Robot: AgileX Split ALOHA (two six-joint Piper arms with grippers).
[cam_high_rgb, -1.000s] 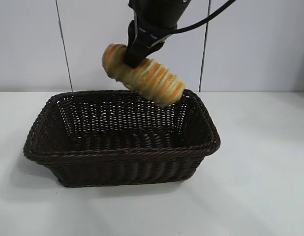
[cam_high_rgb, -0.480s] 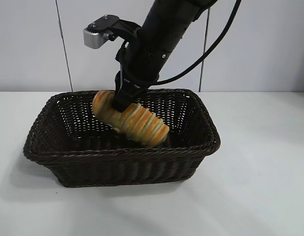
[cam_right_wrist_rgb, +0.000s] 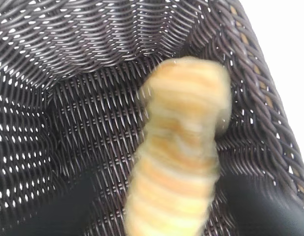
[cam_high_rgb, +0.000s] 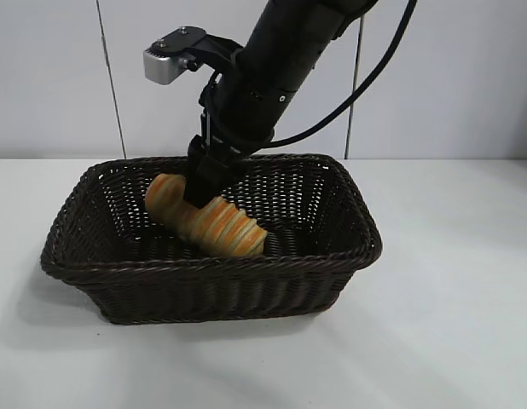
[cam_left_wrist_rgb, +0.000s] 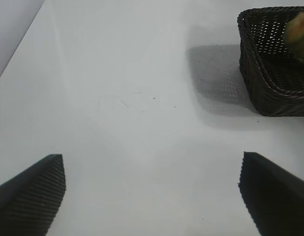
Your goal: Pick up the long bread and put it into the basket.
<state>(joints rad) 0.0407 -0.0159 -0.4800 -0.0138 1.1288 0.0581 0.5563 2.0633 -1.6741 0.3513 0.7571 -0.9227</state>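
Reaching down over the back rim of the basket, the right hand is standing directly above the long bread; in the exterior view its dark fingers are meeting the top of the loaf near its rounded end, and whether they are gripping it or spread apart cannot be told from there. The right wrist view is showing two dark fingers standing apart on either side of the loaf, with gaps between them and the crust, so the hand is looking spread wide rather than clamped. The large dark wicker basket is sitting on the white surface, and the long bread is falling into it, slanting from the back left toward the middle of the floor, its striped end lower and nearer the front wall. Nothing else is showing in the basket. From the right wrist view the loaf is filling the middle of the picture, blurred, its rounded end pointing at a corner where the woven walls are meeting, with the braided rim running along one side. The left wrist view is giving what the others are not: the left hand is hanging wide open over bare surface, well apart from the basket, of which only one corner is showing, with a sliver of the bread at the frame's edge.
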